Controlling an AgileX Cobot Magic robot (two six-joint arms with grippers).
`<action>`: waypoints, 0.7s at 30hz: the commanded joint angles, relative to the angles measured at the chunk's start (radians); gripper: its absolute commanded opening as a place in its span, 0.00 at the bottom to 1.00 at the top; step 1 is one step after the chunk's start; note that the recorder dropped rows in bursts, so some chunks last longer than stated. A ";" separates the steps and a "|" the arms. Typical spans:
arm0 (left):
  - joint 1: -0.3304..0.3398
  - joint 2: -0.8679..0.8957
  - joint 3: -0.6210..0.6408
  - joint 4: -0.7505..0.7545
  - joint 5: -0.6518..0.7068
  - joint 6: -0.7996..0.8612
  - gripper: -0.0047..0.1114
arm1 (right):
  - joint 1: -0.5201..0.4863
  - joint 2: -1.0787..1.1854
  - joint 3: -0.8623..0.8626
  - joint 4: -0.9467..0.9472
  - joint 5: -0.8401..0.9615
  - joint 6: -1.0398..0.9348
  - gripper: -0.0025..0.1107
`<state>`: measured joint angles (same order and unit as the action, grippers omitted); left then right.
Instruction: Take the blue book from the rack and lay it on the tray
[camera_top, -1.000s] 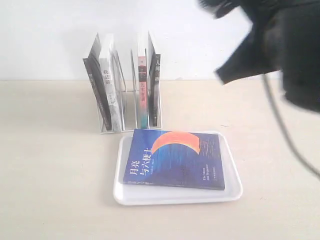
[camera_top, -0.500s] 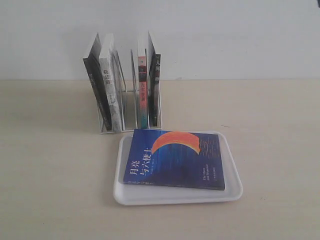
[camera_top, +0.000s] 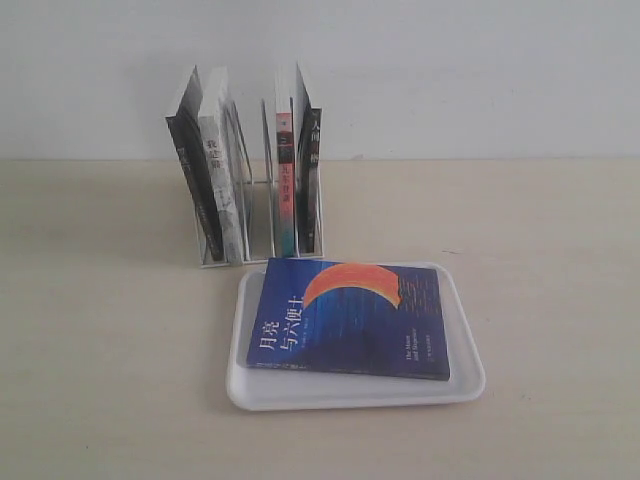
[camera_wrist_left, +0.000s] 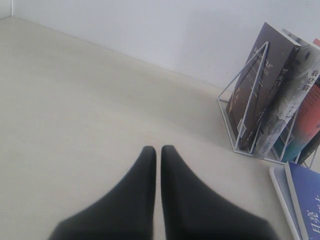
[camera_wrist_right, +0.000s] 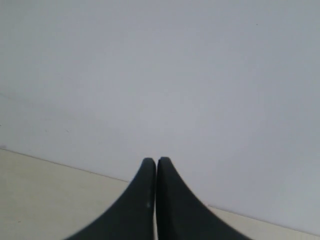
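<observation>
Bulk of the right arm, looming at the exterior view's upper right a second ago, has left it. The blue book (camera_top: 350, 318) lies flat on the tray (camera_top: 460, 385), unmoved, just before the rack (camera_top: 268, 200). The left hand (camera_wrist_left: 156, 150) and the right hand (camera_wrist_right: 156, 161) are both pinched together, empty.

Left jaws closed, right jaws closed, nothing held

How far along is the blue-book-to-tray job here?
Done: the blue book lies flat on the tray, in front of the rack. In hand: nothing; left end effector and right end effector are shut and empty. Left: nothing visible.
</observation>
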<state>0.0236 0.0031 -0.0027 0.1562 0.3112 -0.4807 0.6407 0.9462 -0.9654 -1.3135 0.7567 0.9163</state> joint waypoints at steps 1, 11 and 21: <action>0.002 -0.003 0.003 0.000 -0.005 0.004 0.08 | -0.003 -0.007 0.003 0.010 -0.021 0.001 0.02; 0.002 -0.003 0.003 0.000 -0.005 0.004 0.08 | -0.003 -0.104 0.019 0.007 0.059 -0.002 0.02; 0.002 -0.003 0.003 0.000 -0.005 0.004 0.08 | -0.140 -0.385 0.185 0.056 -0.072 0.054 0.02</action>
<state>0.0236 0.0031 -0.0027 0.1562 0.3112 -0.4807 0.5683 0.6177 -0.8365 -1.2747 0.7688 0.9375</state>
